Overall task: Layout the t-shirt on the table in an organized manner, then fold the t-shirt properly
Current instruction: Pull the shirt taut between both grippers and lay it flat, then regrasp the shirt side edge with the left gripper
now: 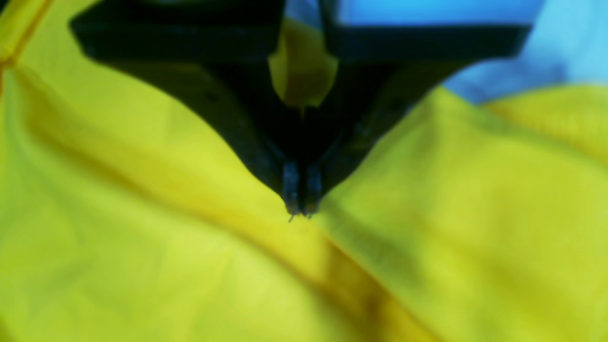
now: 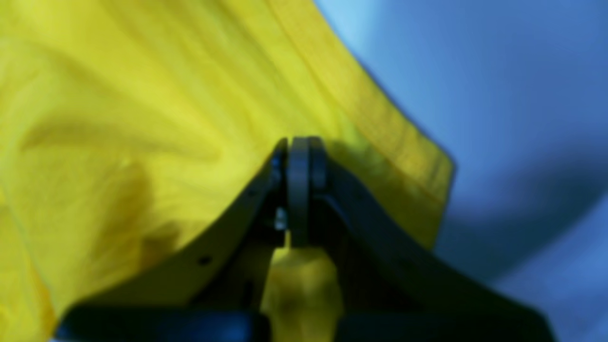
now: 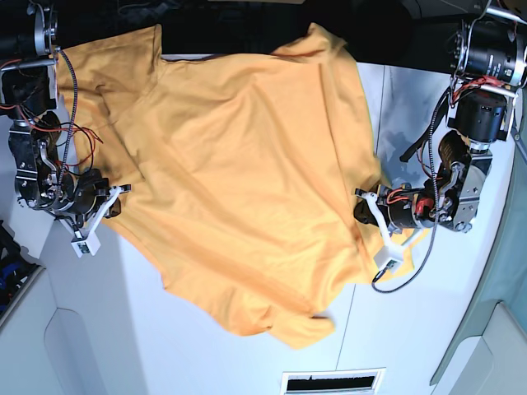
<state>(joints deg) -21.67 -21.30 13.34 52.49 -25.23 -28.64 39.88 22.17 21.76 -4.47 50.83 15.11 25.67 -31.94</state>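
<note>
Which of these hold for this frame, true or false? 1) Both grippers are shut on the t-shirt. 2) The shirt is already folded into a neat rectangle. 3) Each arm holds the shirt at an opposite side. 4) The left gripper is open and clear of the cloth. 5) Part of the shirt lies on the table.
1) True: the left gripper and the right gripper both pinch the t-shirt, with cloth bunched between the jaws.
2) False: it is spread out, rumpled and skewed, with no fold made.
3) True: in the base view one arm grips each side edge.
4) False: its jaws are closed on the fabric.
5) True: the cloth rests on the white table.
</note>
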